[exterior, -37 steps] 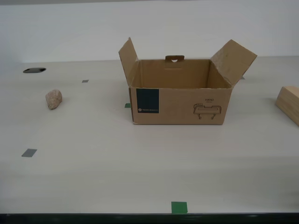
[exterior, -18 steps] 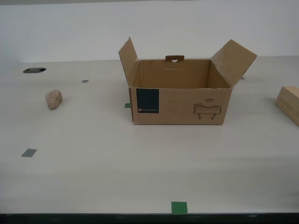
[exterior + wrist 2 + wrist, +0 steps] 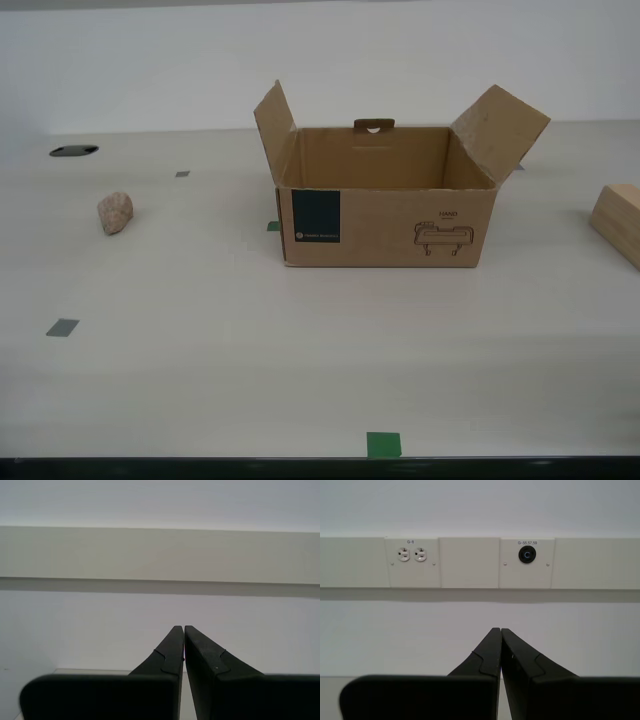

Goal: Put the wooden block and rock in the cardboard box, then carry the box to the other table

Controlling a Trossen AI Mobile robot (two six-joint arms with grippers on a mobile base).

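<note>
The cardboard box [image 3: 388, 210] stands open in the middle of the smooth off-white table [image 3: 250, 350], flaps upright and its inside empty as far as I can see. The rock [image 3: 115, 212] lies on the table toward the exterior view's left. The wooden block [image 3: 620, 220] lies at the exterior view's right edge, partly cut off. Neither arm shows in the exterior view. My first gripper [image 3: 500, 630] is shut on nothing and faces a wall. My second gripper [image 3: 183, 628] is shut too, facing a bare wall. The other table is out of view.
Grey tape squares [image 3: 62, 327] and green tape marks [image 3: 383, 444] dot the tabletop. A dark round port [image 3: 73, 151] sits in the table at the exterior view's far left. The wall panel carries a power outlet [image 3: 413, 555] and a round socket [image 3: 527, 555].
</note>
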